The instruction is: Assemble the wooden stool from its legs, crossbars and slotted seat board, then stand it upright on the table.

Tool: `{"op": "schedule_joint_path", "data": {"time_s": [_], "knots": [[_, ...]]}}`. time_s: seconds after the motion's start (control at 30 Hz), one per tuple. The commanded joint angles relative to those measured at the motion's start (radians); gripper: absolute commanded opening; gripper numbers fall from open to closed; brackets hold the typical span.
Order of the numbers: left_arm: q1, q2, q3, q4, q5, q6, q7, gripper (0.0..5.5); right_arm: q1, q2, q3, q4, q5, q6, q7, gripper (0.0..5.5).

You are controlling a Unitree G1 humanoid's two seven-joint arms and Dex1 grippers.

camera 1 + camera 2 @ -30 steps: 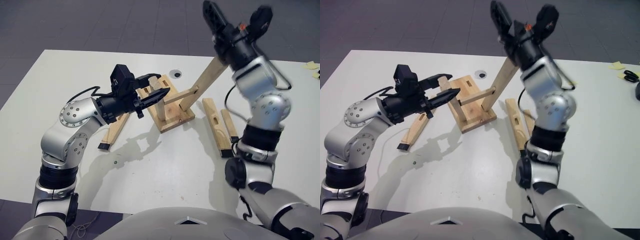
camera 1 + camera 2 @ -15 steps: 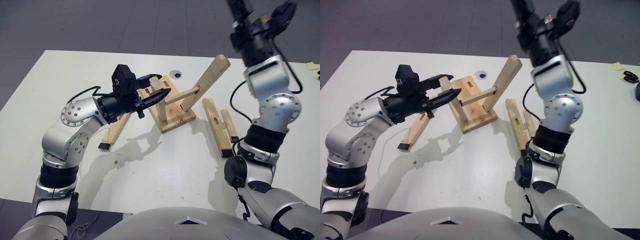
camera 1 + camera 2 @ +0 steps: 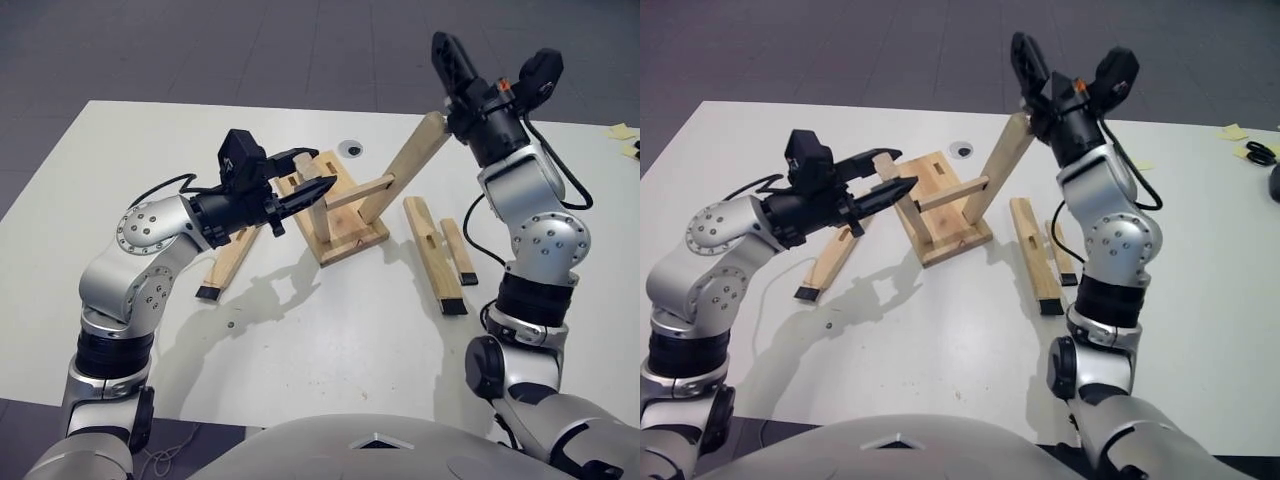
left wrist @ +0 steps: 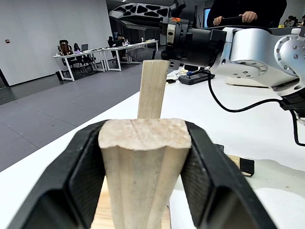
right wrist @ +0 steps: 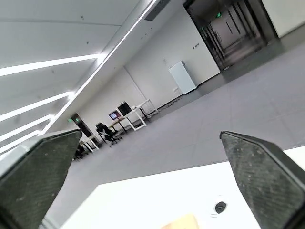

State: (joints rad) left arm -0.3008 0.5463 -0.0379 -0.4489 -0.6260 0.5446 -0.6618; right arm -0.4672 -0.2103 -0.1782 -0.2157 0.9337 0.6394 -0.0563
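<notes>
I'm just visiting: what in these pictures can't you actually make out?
Left wrist view: the clamped leg hides its own joint with the seat board.
Eye views: the left arm covers the upper end of a loose leg.
Right wrist view: a bit of wood is cut off by the picture's edge, so which part it is stays unclear.
Left eye view: a dark speck on the table is too small to identify.
</notes>
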Motion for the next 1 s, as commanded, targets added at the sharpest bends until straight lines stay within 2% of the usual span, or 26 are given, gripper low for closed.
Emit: {"op": "schedule_joint_path", "data": {"time_s": [0.03,0.17,0.37,0.5,0.57,0.6,0.77,0.9,1.0], "knots": [[0.068,0.015,-0.072,0.039,0.016,0.090,-0.017,2.10,0.105,0.033,0.095,0.079,-0.048,0.101,0.032,5.40],[0.065,0.014,-0.074,0.046,0.018,0.086,-0.015,2.10,0.109,0.049,0.060,0.074,-0.069,0.085,0.049,5.40],[0.064,0.016,-0.074,0.048,0.015,0.085,-0.018,2.10,0.104,0.078,-0.023,0.030,0.038,0.118,0.085,5.40],[0.058,0.016,-0.076,0.050,0.015,0.086,-0.020,2.10,0.027,0.078,-0.155,0.003,0.240,0.106,0.084,5.40],[0.053,0.015,-0.070,0.052,0.012,0.087,-0.017,2.10,-0.037,0.036,-0.210,-0.004,0.279,0.076,0.078,5.40],[0.051,0.013,-0.066,0.053,0.010,0.087,-0.013,2.47,-0.066,0.017,-0.232,-0.001,0.290,0.066,0.073,5.40],[0.003,-0.020,-0.002,0.059,-0.036,0.114,0.018,3.26,-0.224,-0.068,-0.301,0.039,0.322,0.018,0.032,5.40],[-0.017,-0.031,0.024,0.054,-0.071,0.140,0.016,3.83,-0.267,-0.077,-0.277,0.039,0.303,0.003,0.021,5.40],[-0.025,-0.045,0.037,0.042,-0.118,0.166,0.009,4.39,-0.250,-0.039,-0.216,0.043,0.257,-0.002,0.017,5.40]]}}
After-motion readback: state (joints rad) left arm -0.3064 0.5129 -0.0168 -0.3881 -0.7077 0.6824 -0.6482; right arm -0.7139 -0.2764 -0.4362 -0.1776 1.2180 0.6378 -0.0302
